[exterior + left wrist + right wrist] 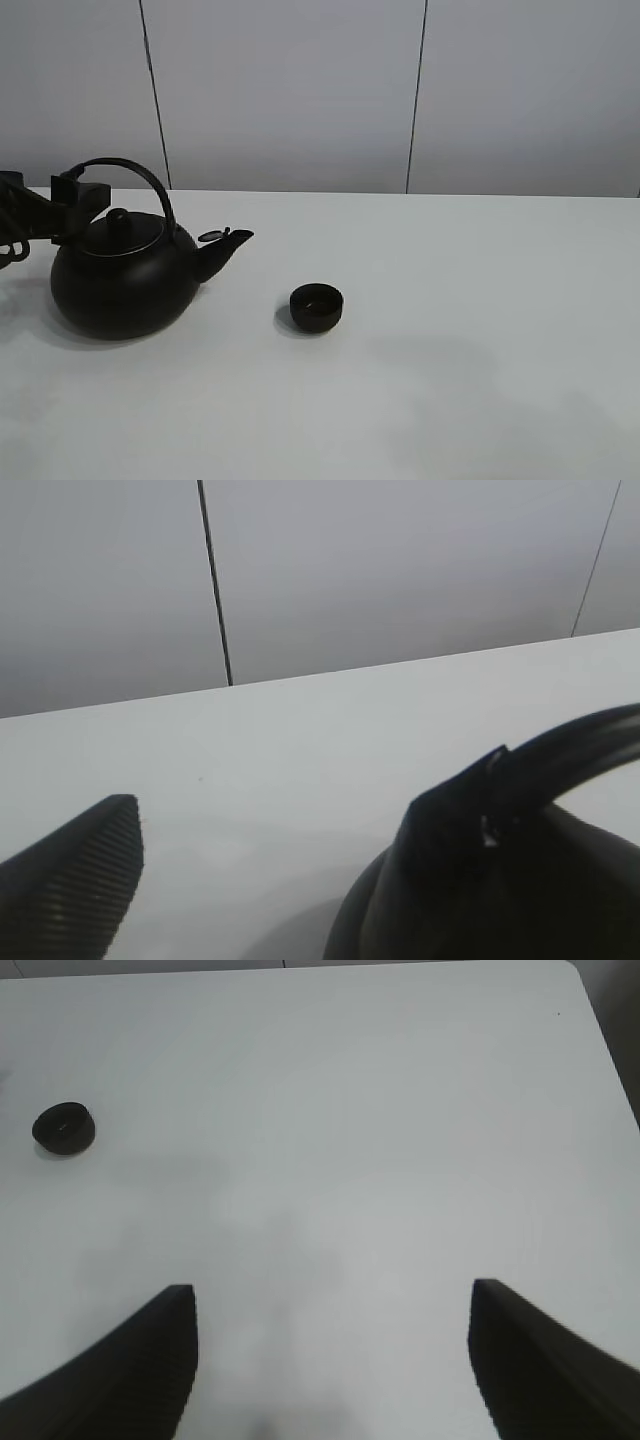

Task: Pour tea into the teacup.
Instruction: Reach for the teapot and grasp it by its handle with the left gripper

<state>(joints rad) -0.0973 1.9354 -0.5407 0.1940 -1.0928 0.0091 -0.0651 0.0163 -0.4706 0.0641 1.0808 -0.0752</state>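
Observation:
The small black teacup [317, 307] stands near the middle of the white table [480, 330] and also shows far off in the right wrist view [64, 1128]. To its left stands the big black kettle [125, 275], spout pointing toward the cup. My left gripper [75, 190] is at the rear foot of the kettle's arched handle [580, 740]. It is open [290, 800], and one finger sits close beside the handle. My right gripper [332, 1295] hovers open over bare table, well away from the cup, and is out of the exterior view.
A grey panelled wall [300, 90] runs along the table's far edge. The table's right edge and corner [590, 1000] show in the right wrist view. Only the kettle and the cup stand on the table.

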